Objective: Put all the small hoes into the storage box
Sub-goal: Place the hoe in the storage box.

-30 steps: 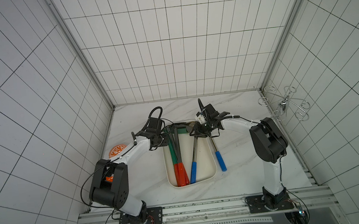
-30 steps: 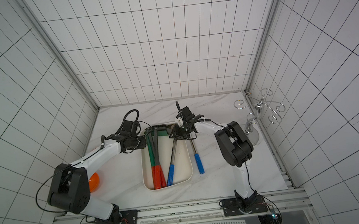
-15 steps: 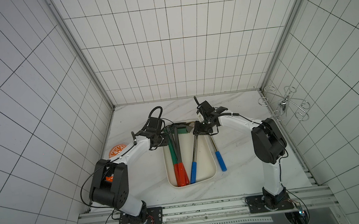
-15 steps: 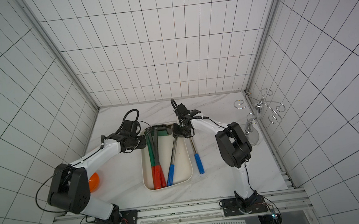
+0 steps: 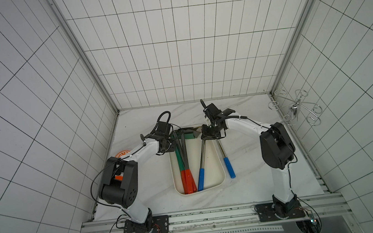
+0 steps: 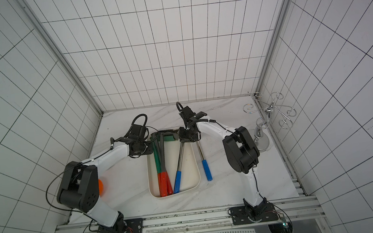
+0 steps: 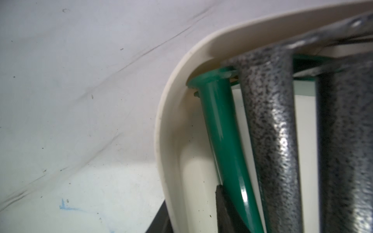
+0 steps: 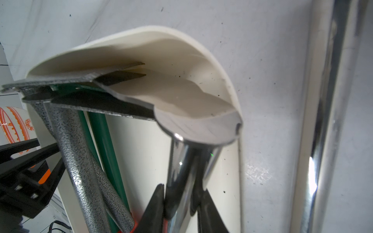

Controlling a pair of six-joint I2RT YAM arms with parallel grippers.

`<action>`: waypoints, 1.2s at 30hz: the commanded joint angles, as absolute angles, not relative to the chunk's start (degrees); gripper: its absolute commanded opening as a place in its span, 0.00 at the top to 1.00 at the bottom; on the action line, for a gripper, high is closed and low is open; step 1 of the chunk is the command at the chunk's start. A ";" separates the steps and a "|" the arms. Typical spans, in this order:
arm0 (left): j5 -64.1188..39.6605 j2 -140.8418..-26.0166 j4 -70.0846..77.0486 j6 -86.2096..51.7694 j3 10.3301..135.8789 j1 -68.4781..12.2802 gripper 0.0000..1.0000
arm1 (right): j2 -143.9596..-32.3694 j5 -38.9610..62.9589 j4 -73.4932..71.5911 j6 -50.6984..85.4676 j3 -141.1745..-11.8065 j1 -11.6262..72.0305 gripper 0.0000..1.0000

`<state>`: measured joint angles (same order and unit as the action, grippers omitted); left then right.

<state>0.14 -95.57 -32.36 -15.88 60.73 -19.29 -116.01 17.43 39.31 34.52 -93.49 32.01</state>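
Right gripper point(image 8: 181, 199) clenched on chrome hoe point(image 8: 187, 161) in storage box point(image 5: 212, 166), blade against grey hoe point(image 8: 68, 141); I judged slow seating best; left gripper point(image 5: 171, 146): could not tell grip.

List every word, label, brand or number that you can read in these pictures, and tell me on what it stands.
Orange bowl: pale letters in a top view and orange signs in the right wrist view, all too small or blurred to read.
Nothing else shows any text.

Both top views are evenly bright, but my wrist views blur up close, with glare on the shiny chrome hoe shaft point(image 8: 185, 173).
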 commanded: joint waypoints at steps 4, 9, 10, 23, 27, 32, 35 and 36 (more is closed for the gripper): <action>-2.47 -97.10 -28.21 -15.82 62.75 -20.15 0.72 | -119.53 13.38 39.73 32.23 -97.38 32.00 0.88; -2.21 -97.21 -28.21 -15.64 62.56 -20.18 0.75 | -119.17 12.88 39.53 32.60 -97.46 31.94 1.00; -2.25 -97.21 -28.19 -15.64 62.58 -20.15 0.75 | -118.51 13.07 38.90 32.61 -97.07 32.04 1.00; -2.12 -97.29 -28.12 -15.58 62.49 -20.22 0.77 | -106.47 26.11 27.11 33.42 -88.24 29.82 1.00; -2.20 -97.53 -28.01 -15.58 62.49 -20.21 0.77 | -107.67 29.23 25.78 33.53 -86.85 29.15 1.00; -2.25 -97.47 -28.04 -15.51 62.49 -20.22 0.77 | -110.85 31.23 23.87 34.24 -86.05 29.12 1.00; -2.20 -97.38 -28.04 -15.57 62.49 -20.25 0.78 | -112.32 31.08 23.49 34.59 -86.43 29.10 1.00; -2.23 -97.38 -28.03 -15.55 62.49 -20.30 0.78 | -112.93 31.34 23.48 34.54 -86.59 29.12 1.00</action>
<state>-0.10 -96.64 -30.65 -15.86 60.88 -19.51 -111.85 28.71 27.99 33.52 -88.44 29.65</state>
